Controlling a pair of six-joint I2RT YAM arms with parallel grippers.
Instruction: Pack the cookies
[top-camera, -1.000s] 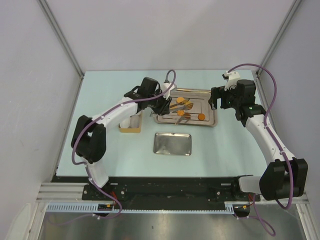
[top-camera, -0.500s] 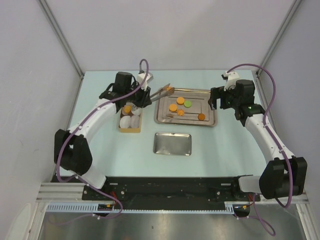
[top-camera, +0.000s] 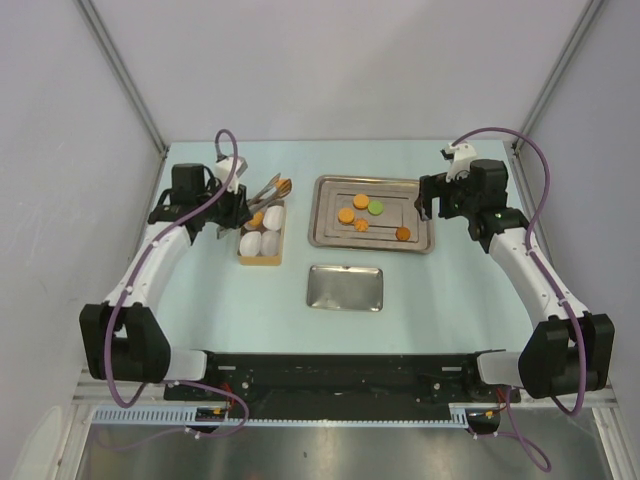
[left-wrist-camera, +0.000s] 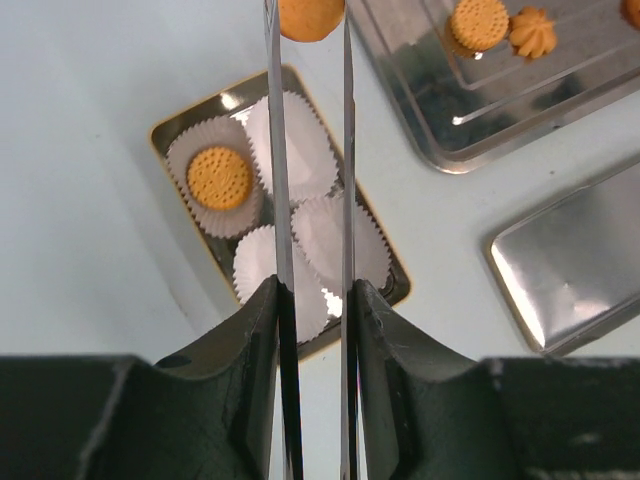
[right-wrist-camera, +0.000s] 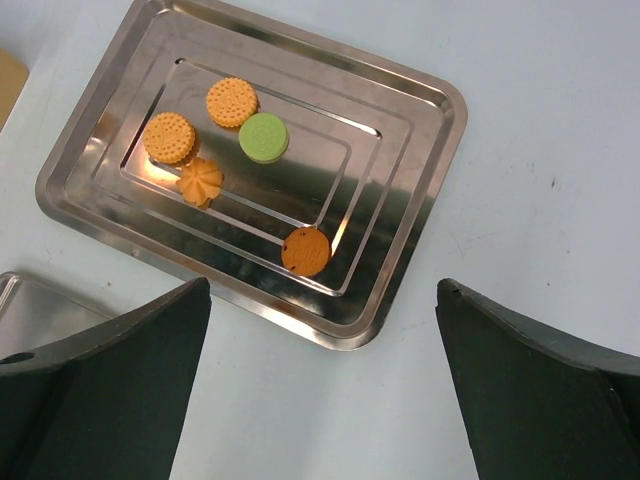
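The left gripper (left-wrist-camera: 312, 300) is clamping steel tongs (left-wrist-camera: 275, 150) partway shut, their long axis pointing out over the box (left-wrist-camera: 170, 125) of paper cups (left-wrist-camera: 290, 140); the tips are pinching an orange cookie (left-wrist-camera: 312, 15), half cut off at the view's edge. Another cookie (left-wrist-camera: 220, 178) is sitting in a cup, five cookies (right-wrist-camera: 263, 137) are lying on the tray (right-wrist-camera: 420, 90), and the right gripper (right-wrist-camera: 322, 290) is hovering above, wide open and empty.
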